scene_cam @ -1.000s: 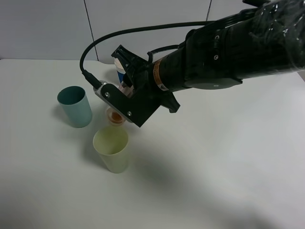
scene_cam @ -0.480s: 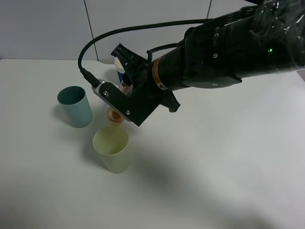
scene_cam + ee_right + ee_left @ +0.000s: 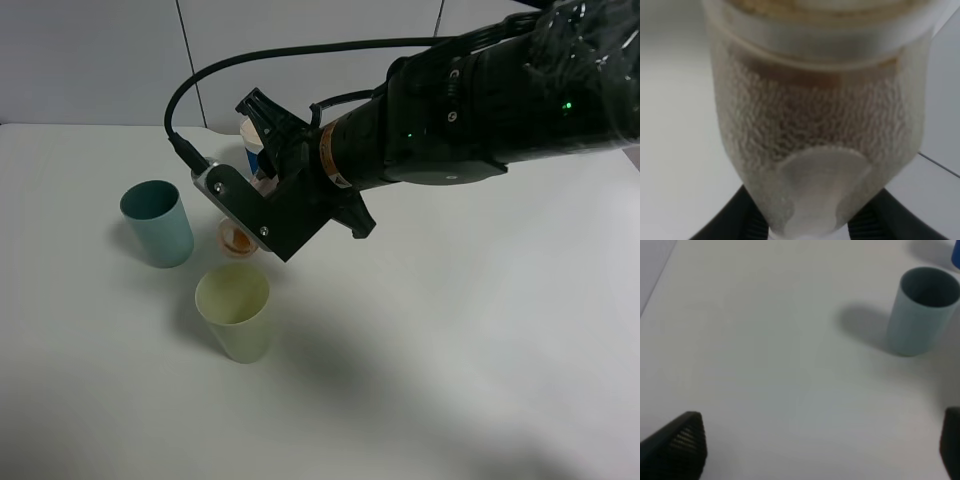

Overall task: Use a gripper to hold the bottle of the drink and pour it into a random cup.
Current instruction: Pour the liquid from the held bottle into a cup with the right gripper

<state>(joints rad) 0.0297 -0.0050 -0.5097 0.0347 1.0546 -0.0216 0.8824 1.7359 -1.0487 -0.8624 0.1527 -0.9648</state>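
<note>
- Right-hand black gripper with an orange-and-white band [image 3: 258,190] is reaching across the middle of the white table [image 3: 480,350] in the high view. It is clamping the small translucent plastic bottle [image 3: 238,239] of brown drink.
  - Its black plate is hiding most of the bottle's body. Only the wide uncapped mouth is showing, facing up toward the camera.
  - The pale yellow-green tapered plastic cup [image 3: 234,310] is standing just on the camera side of that mouth, near but not under it. I judge the pour is calling for a short carry toward the cup, then a tip of the neck over its rim.
  - A teal plastic cup [image 3: 157,222] is standing off to the left, and a white cup with a blue band [image 3: 252,140] is peeking out behind the gripper.
  - The right arm is the one placed for the job; the left arm is not showing here.
- From the left wrist, the left gripper [image 3: 817,450] is hanging wide apart and empty, its dark fingertips [image 3: 685,447] sitting at the corners over bare table.
  - Only the teal cup and part of a blue object are showing ahead of it.
  - Neither the bottle nor the yellow-green cup is appearing, so this arm is looking well out of it.
- From the right wrist, the bottle is filling the picture, with a pebbled wall, brown drink behind it and a thick neck ring.
  - Dark fingers [image 3: 725,225] are rising at either side of its base, which is the grip the high view is hiding.
  - No cup is showing here, so the line from mouth to cup is only readable from above.
  - How far the bottle is tilting I cannot tell.
</note>
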